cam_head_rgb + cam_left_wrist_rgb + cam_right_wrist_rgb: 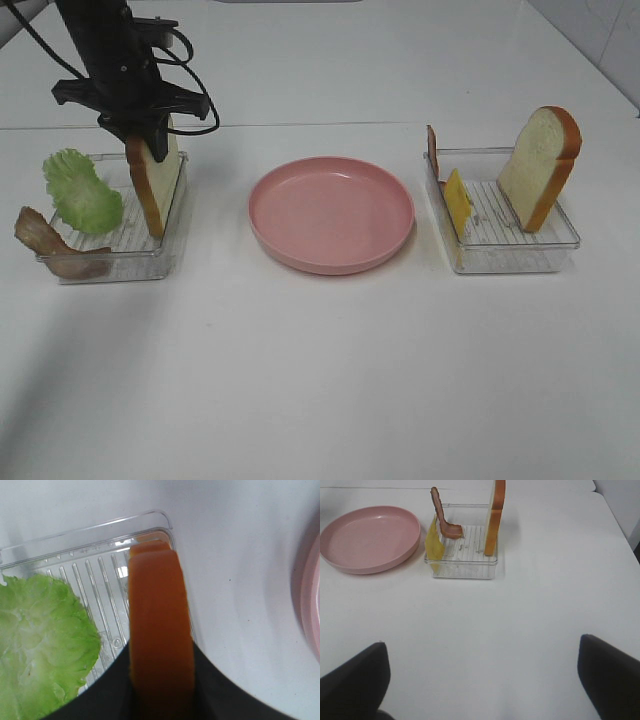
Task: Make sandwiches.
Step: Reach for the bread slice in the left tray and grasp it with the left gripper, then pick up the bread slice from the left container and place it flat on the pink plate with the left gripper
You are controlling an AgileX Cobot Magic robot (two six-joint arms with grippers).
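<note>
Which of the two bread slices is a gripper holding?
The left bread slice, beside the lettuce in the left tray: the left gripper is shut on its crust. The right bread slice stands free in the right tray.

Finish: counter point(320, 400) white, smooth, matt; pink plate point(331, 214) smooth plastic, low sheen; 9 o'clock tray point(112, 268) and 3 o'clock tray point(510, 260) clear glossy plastic, ribbed floors; lettuce leaf point(82, 192) ruffled, veined; bread slice point(159, 630) at 9 o'clock, crust smooth, matt.
</note>
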